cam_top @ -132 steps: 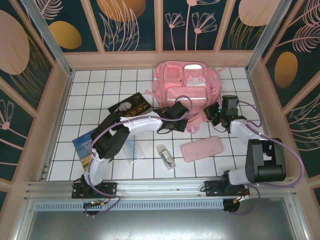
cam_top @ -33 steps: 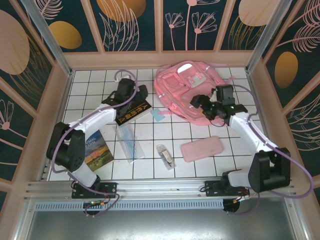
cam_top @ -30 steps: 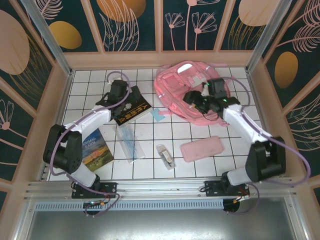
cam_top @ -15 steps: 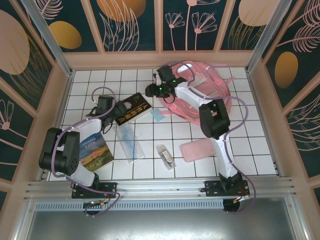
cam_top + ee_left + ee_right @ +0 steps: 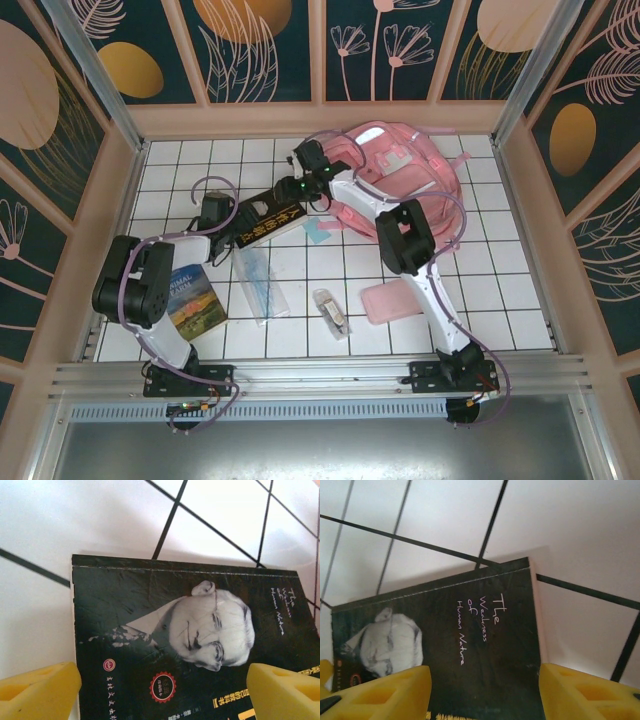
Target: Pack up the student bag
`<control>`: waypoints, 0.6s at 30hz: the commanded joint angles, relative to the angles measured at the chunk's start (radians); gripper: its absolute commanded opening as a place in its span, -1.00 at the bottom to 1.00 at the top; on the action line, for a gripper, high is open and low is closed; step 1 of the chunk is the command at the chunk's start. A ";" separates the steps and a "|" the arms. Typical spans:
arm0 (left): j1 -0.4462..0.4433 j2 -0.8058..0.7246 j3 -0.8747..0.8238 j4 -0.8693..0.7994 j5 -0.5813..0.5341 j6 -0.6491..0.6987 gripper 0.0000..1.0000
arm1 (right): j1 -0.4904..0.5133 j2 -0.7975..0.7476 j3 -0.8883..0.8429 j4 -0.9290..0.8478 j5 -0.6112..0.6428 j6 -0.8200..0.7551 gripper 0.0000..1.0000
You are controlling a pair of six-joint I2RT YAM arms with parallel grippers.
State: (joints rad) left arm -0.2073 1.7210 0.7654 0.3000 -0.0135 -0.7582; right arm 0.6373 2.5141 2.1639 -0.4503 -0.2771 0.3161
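The large pink fabric backpack [image 5: 430, 175] is lying at the white tiled tabletop's [image 5: 480, 300] rear. It is probably soft and light: grasp its rim. The left gripper [image 5: 160, 680] and right gripper [image 5: 482, 690] are hovering released over the black paperback book [image 5: 268, 222].

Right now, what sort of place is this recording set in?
Probably a lab robot cell, not a classroom: a white gridded table boxed in by floral wall panels on metal posts, with a bag and a book laid out on it.
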 commanded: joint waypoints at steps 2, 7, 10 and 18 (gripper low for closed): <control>0.002 0.066 -0.002 -0.006 0.080 -0.018 0.71 | 0.010 0.051 0.038 -0.005 0.040 0.006 0.16; 0.002 0.087 -0.016 0.019 0.113 -0.039 0.70 | 0.014 0.047 0.012 -0.012 0.033 0.010 0.17; 0.002 0.101 -0.018 0.028 0.127 -0.050 0.70 | 0.018 0.031 -0.009 -0.010 0.032 0.011 0.18; 0.002 0.111 -0.013 -0.001 0.106 -0.046 0.69 | 0.025 -0.053 -0.074 -0.006 0.253 -0.019 0.32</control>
State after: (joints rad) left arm -0.1982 1.7855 0.7704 0.4038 0.0410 -0.7773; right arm 0.6552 2.5004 2.1216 -0.4046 -0.1383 0.3149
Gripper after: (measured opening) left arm 0.848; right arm 0.658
